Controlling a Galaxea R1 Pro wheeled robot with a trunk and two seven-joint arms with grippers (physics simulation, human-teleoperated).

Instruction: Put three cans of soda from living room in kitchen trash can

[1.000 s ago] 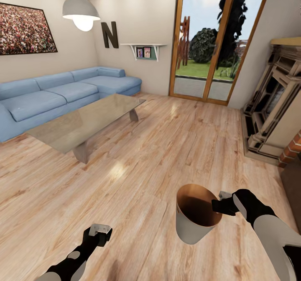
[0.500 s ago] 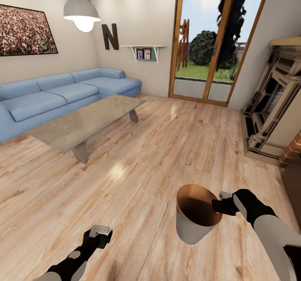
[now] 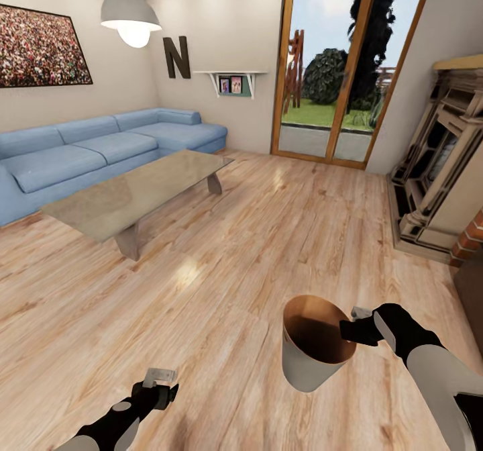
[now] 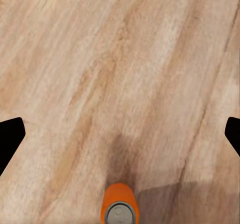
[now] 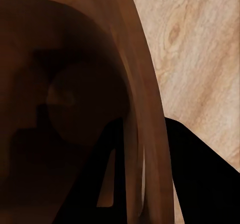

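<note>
Trash can rim clenched in right claw; left claw released above orange can.

Black-and-grey arms, black wrists

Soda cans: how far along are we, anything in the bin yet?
Done: the right gripper has the tash can by its rim, in the living room. Its copper inside looks dim; I can't make out a can there. In hand: the left gripper is open above an orange soda can on the wood floor. Left: grasp and bin it, find the others, and carry the bin to the kitchen.
</note>
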